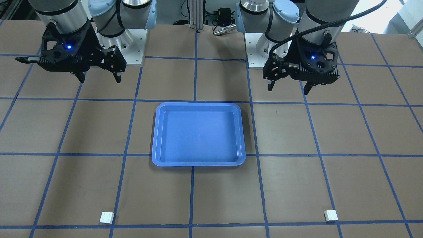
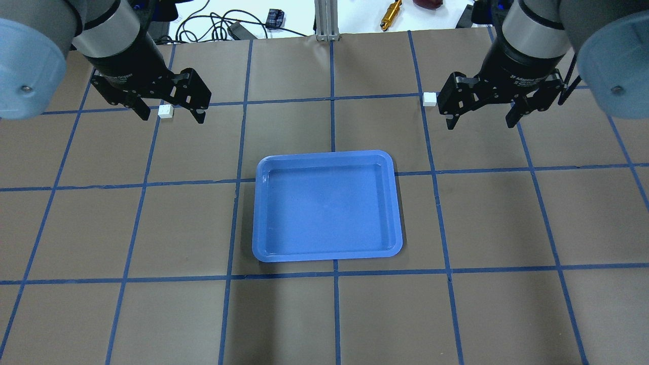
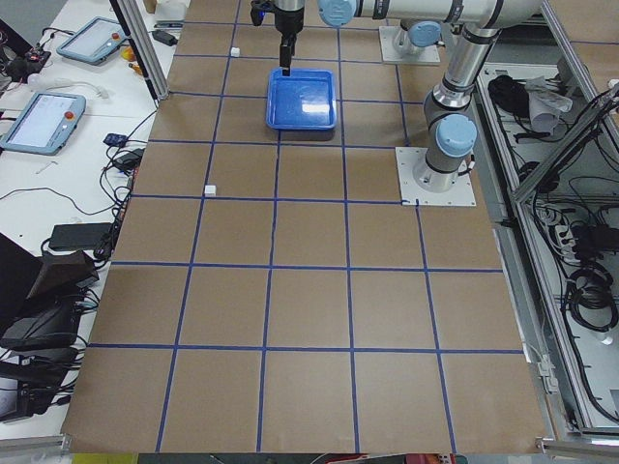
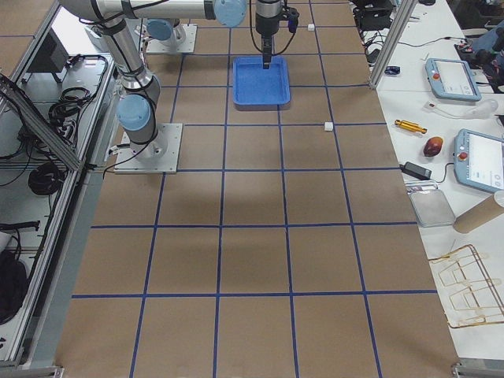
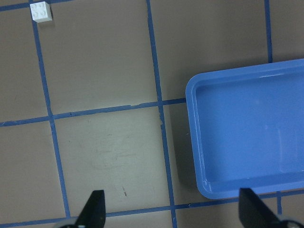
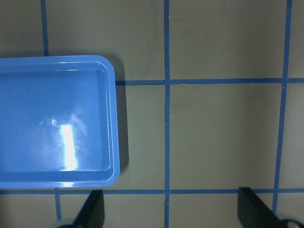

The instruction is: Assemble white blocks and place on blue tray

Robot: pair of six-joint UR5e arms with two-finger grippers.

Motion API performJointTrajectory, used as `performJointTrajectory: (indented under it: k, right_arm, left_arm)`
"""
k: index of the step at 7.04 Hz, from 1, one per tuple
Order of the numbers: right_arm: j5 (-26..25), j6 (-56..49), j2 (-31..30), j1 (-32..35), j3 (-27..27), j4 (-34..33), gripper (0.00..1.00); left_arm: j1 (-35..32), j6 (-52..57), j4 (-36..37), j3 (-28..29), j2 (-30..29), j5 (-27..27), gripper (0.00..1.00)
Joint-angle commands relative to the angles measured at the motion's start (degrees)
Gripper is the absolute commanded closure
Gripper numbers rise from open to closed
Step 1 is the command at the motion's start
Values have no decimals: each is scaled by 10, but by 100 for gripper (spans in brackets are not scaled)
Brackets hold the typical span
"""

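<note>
The blue tray (image 2: 324, 155) lies empty at the table's middle; it also shows in the front view (image 1: 198, 105). Two small white blocks lie apart on the table's far side: one on my left (image 2: 166, 111) (image 1: 330, 215), one on my right (image 2: 429, 99) (image 1: 106, 217). My left gripper (image 2: 172, 116) hangs open and empty, high above the table; its wrist view shows the left block (image 5: 40, 11) far off and the tray's rim (image 5: 192, 137). My right gripper (image 2: 479, 123) is open and empty, also raised; its wrist view shows a large part of the tray.
The table is brown with a blue tape grid. Cables and a gold tool (image 2: 389, 10) lie beyond the far edge. The arms' base plates (image 1: 132, 43) stand on the robot's side.
</note>
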Motion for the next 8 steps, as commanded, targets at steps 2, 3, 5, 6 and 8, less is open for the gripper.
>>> performJointTrajectory:
  k: [2,3,5,6,8]
  right_arm:
    - [-1,0,-3,-1,0,-1,0]
    - [-1,0,-4,-1,0,-1,0]
    - [0,0,-4,-1,0,0,0]
    - [3,0,-4,-1,-1,0,0]
    - [38,-94,1,-21,0,-9,0]
  left_arm:
    - [0,0,0,0,2,1,0]
    - [-1,0,0,-3,2,6,0]
    - [-1,0,0,-2,1,0,0]
    - [-1,0,1,-2,1,0,0]
    - [0,-2,1,-2,1,0,0]
